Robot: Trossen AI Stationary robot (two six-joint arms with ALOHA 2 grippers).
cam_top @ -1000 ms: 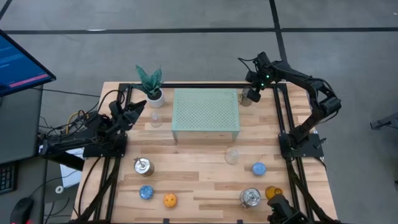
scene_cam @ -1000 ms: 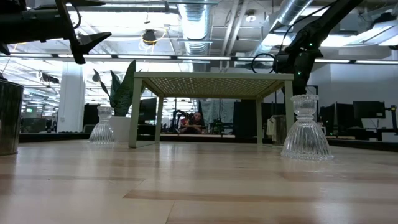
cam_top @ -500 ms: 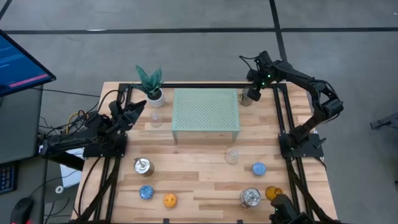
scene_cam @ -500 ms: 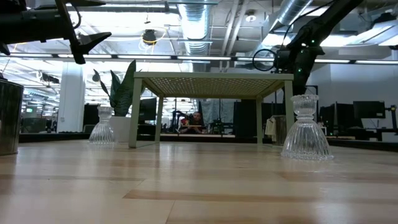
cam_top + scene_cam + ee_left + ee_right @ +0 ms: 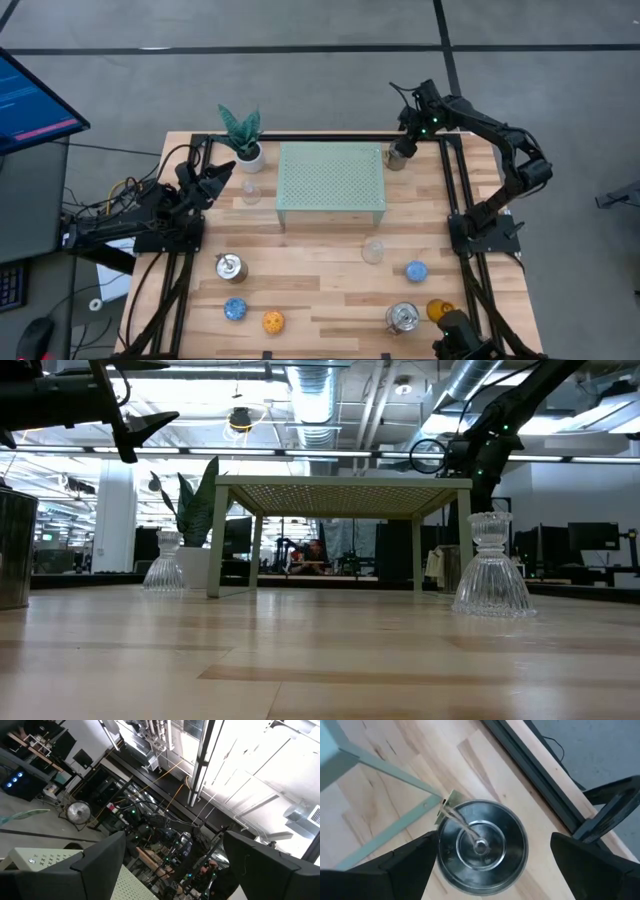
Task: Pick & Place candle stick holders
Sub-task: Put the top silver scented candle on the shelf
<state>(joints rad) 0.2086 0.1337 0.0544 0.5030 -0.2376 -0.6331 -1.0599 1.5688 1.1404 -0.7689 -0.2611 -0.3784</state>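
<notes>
A shiny silver holder (image 5: 396, 160) stands on its base at the table's far right, beside the pale green stand's corner; it also shows in the right wrist view (image 5: 480, 845). My right gripper (image 5: 404, 148) hangs open just above it, one finger on either side (image 5: 493, 842), touching nothing. My left gripper (image 5: 222, 176) is open and empty, raised near the far left (image 5: 172, 850). On the table stand two clear glass holders (image 5: 249, 190) (image 5: 373, 250), two blue ones (image 5: 236, 309) (image 5: 416, 270), an orange one (image 5: 273, 322), an amber one (image 5: 440, 310) and two more silver ones (image 5: 231, 267) (image 5: 403, 317).
The pale green perforated stand (image 5: 332, 185) fills the far middle. A leafy plant in a white pot (image 5: 243, 140) stands at the far left. Black frame rails (image 5: 452, 190) run along both sides. Bare wood (image 5: 310, 270) lies between the stand and the near holders.
My right gripper has drawn a little up and toward the table's far right corner above the silver holder, which has stayed where it was.
</notes>
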